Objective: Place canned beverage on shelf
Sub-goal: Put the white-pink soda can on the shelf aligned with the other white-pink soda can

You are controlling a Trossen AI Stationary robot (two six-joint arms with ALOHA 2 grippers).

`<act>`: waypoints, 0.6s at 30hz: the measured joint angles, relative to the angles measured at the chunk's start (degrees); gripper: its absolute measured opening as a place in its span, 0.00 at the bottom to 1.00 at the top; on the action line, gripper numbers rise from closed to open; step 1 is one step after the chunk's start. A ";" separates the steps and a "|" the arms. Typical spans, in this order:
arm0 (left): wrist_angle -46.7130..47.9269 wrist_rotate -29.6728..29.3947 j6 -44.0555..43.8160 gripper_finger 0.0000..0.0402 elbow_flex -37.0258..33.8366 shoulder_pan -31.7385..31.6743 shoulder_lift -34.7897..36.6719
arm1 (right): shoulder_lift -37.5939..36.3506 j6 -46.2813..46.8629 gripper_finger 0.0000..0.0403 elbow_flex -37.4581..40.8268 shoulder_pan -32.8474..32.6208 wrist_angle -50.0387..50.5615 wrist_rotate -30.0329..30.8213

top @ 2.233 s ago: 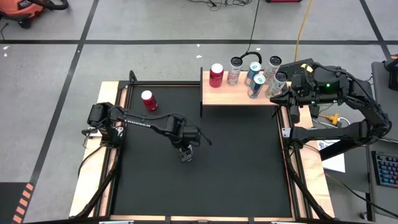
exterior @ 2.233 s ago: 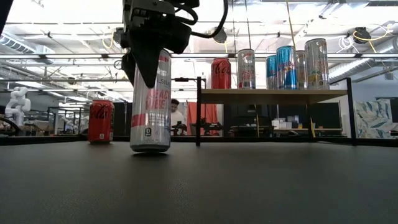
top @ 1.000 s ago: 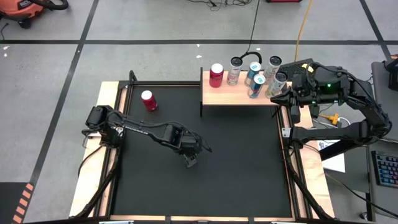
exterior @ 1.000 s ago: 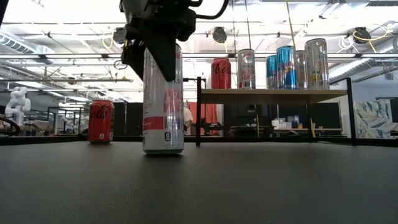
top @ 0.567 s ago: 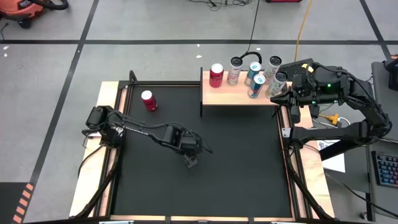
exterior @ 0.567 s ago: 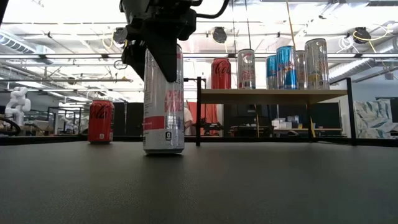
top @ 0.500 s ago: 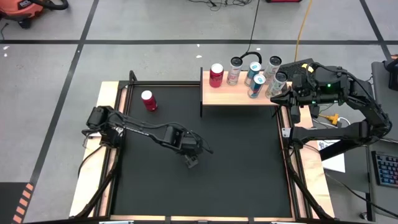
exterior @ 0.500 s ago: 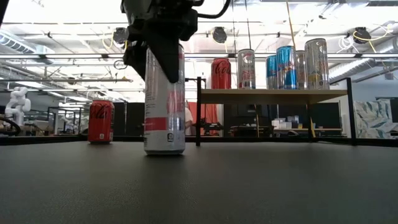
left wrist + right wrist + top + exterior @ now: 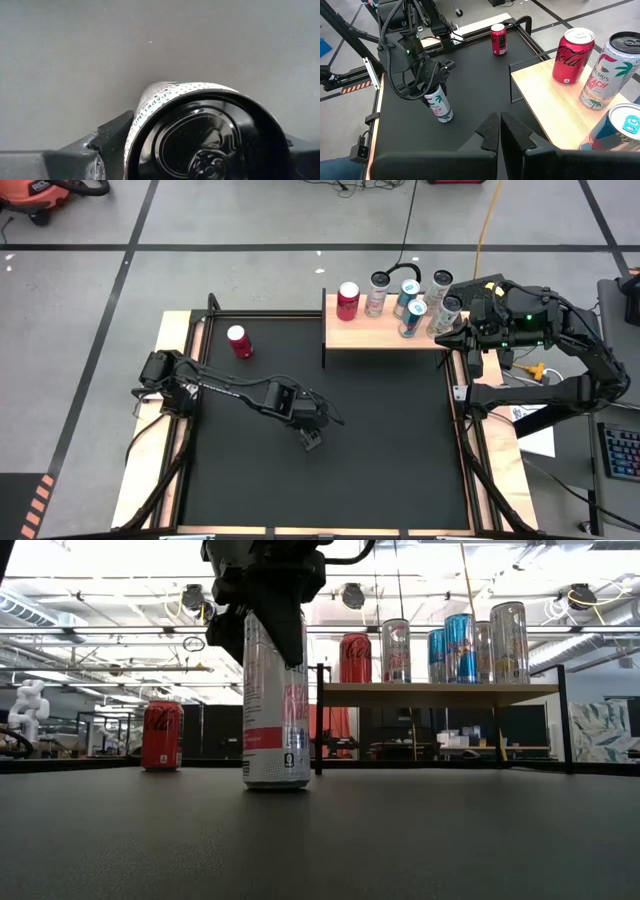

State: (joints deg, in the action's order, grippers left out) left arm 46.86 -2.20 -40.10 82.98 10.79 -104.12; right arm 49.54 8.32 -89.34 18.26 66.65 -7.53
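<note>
matte black table top [image 9: 380, 440] edged with pale wooden strips, on a grey concrete floor [image 9: 250, 220] crossed by dark tape lines; behind it, an open workshop with bright ceiling lights. flat pale-wood shelf on black metal supports [image 9: 375, 335] at the far right of the table, carrying six upright cans. short red soda can [image 9: 239, 340] standing alone near the far left corner. tall slim white-and-pink beverage can [image 9: 276, 705] upright near the table's middle, long axis vertical, top up, base on the surface, well apart from the shelf. left gripper [image 9: 268, 610] clamped on the can's upper part from above. right gripper [image 9: 500, 131] pressed together, empty, beside the shelf's right end.
</note>
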 joint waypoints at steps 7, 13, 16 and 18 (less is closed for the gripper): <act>0.01 0.46 0.02 0.72 0.00 0.00 0.00 | 0.00 0.00 0.00 0.00 0.02 -0.02 0.00; 0.01 1.32 0.42 0.72 0.00 -0.18 0.02 | 0.00 0.00 0.00 0.00 0.00 -0.02 0.00; -0.02 1.73 0.59 0.72 0.00 -0.15 0.04 | 0.00 0.00 0.00 0.00 0.00 -0.01 0.00; -0.15 1.75 1.57 0.71 0.00 -0.15 0.04 | 0.00 0.00 0.00 0.00 0.00 -0.02 0.00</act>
State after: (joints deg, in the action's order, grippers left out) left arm 46.71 -0.45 -38.52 82.98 10.63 -104.07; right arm 49.54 8.32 -89.34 18.26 66.63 -7.53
